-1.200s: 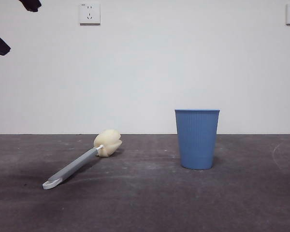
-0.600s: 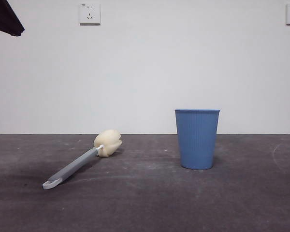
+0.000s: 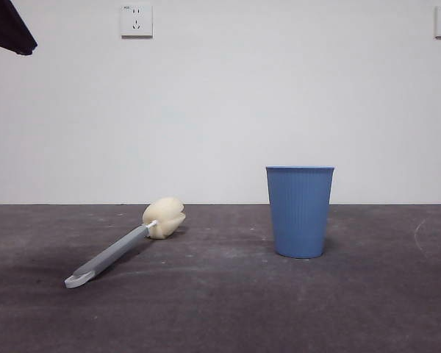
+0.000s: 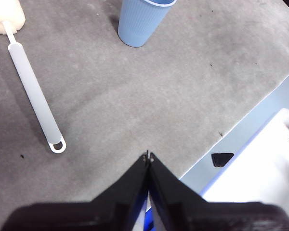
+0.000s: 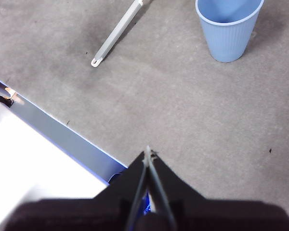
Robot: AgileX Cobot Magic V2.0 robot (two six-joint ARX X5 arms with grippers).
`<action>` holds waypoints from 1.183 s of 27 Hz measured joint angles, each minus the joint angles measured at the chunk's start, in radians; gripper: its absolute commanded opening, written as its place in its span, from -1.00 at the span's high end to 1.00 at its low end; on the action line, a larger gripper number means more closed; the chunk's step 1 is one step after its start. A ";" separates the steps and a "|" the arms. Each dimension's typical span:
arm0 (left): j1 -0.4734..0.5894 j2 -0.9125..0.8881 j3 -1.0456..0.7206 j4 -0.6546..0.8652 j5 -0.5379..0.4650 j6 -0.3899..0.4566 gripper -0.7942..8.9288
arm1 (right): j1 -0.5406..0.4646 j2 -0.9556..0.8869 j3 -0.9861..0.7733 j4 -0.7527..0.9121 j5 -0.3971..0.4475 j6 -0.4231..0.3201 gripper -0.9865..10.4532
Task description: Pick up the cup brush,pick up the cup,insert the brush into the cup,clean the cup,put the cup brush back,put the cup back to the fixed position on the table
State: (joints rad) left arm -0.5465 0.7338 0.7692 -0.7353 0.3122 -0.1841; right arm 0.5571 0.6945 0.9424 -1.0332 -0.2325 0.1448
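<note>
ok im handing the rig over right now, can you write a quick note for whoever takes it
Left gripper: shut, empty, held above the table's near edge.
Right gripper: shut, empty, also above the near edge.
Cup brush: lying flat on the table, sponge head toward the back, looped tip toward the front.
Cup: upright and empty, apart from the brush.
Done: no sign that anything has been picked up.
Left: grasp brush and cup, insert the brush, scrub, set both back.

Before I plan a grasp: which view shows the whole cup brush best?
The front view: the cup brush lies in full, sponge to loop. The left wrist view crops its sponge; the right wrist view shows only the handle's end.
</note>
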 measured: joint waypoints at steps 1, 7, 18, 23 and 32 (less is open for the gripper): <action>0.002 -0.007 0.000 0.005 -0.023 0.029 0.84 | 0.000 0.000 0.000 0.000 0.000 0.001 0.83; 0.214 -0.148 0.000 0.322 -0.128 0.372 0.84 | 0.000 0.000 0.000 0.000 0.000 0.001 0.83; 0.504 -0.387 -0.196 0.596 -0.125 0.504 0.84 | 0.000 0.000 0.000 0.000 0.000 0.001 0.83; 0.515 -0.486 -0.439 0.812 -0.125 0.431 0.84 | 0.000 0.000 0.000 0.000 0.000 0.001 0.83; 0.515 -0.634 -0.708 0.848 -0.126 0.309 0.84 | 0.000 0.000 0.000 0.000 0.000 0.001 0.83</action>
State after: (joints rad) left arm -0.0319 0.0998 0.0608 0.1127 0.1860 0.1249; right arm 0.5571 0.6945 0.9424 -1.0328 -0.2325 0.1459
